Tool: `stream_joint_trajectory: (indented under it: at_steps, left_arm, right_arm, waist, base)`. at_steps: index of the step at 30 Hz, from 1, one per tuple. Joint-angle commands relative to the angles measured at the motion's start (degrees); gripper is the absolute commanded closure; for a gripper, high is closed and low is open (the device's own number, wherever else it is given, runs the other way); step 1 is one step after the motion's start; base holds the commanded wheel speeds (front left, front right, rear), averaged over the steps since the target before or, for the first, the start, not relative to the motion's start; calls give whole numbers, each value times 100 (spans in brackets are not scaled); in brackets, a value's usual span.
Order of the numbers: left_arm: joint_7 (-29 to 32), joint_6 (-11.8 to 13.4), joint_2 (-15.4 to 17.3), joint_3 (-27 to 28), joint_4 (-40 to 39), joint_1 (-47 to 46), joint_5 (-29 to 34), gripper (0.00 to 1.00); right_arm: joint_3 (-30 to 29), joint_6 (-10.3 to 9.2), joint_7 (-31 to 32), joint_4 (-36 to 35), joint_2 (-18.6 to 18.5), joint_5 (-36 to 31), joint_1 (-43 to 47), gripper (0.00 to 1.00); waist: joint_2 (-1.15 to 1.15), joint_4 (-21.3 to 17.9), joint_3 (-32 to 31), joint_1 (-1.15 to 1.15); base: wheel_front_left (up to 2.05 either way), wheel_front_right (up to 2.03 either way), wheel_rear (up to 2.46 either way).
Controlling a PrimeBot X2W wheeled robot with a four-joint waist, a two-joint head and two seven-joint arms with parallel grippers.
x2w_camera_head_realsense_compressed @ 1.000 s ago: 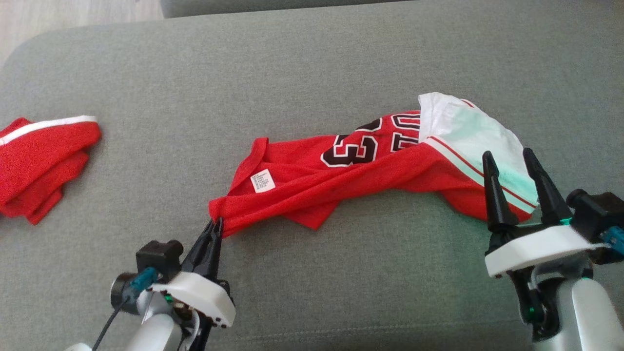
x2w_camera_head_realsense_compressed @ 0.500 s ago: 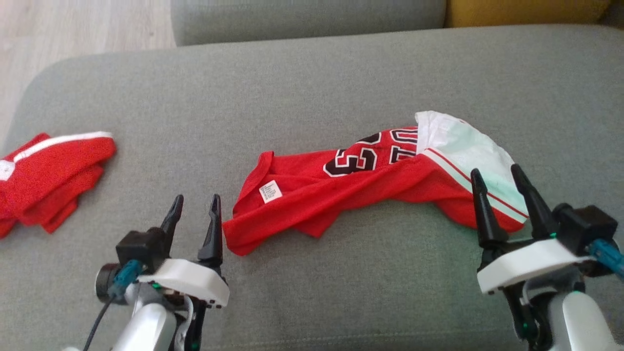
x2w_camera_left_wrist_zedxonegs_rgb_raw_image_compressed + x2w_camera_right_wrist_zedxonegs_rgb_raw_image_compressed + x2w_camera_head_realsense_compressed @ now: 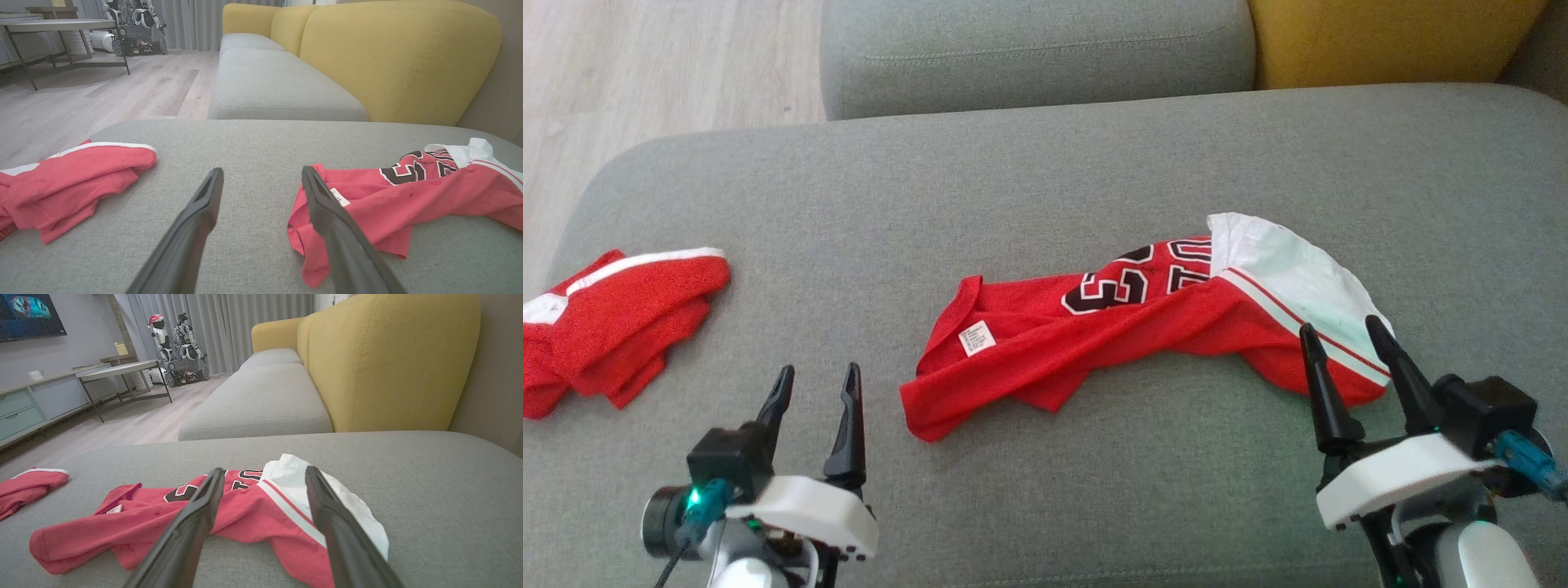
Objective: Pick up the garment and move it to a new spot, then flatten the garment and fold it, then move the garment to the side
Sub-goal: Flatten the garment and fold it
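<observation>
Two grippers are hovering wide open, empty, by the cushion's front edge: my left gripper just beside the garment's red corner, my right gripper closer, at its white end. It is lying mid-cushion, long axis running left-right.

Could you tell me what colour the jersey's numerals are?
The numerals are black, outlined in white; head view shows best.
</observation>
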Motion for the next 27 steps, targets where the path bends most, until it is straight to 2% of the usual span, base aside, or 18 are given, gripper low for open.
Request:
stream_joint_trajectory:
  at_steps: [1,19,24,27]
  left_arm:
    - [30,61,165,226,-271,-179,62,0]
    - [96,116,200,175,-393,-214,32,0]
    - [191,-209,171,-12,-199,-753,8,0]
    - [298,-459,101,-176,212,-1236,6,0]
  right_arm:
    - [111,-4,24,-259,-99,-62,-136,0]
    - [91,-4,48,-288,-76,-14,-158,0]
    - [78,-4,59,-324,-70,10,-238,0]
    - [123,-4,59,-329,-67,31,-335,0]
  waist:
    - [0,3,-3,0]
    - [0,1,77,0]
    - [0,39,267,0]
    - [0,5,425,0]
  base:
    - [0,0,0]
    - [0,0,0]
    - [0,0,0]
    - [0,0,0]
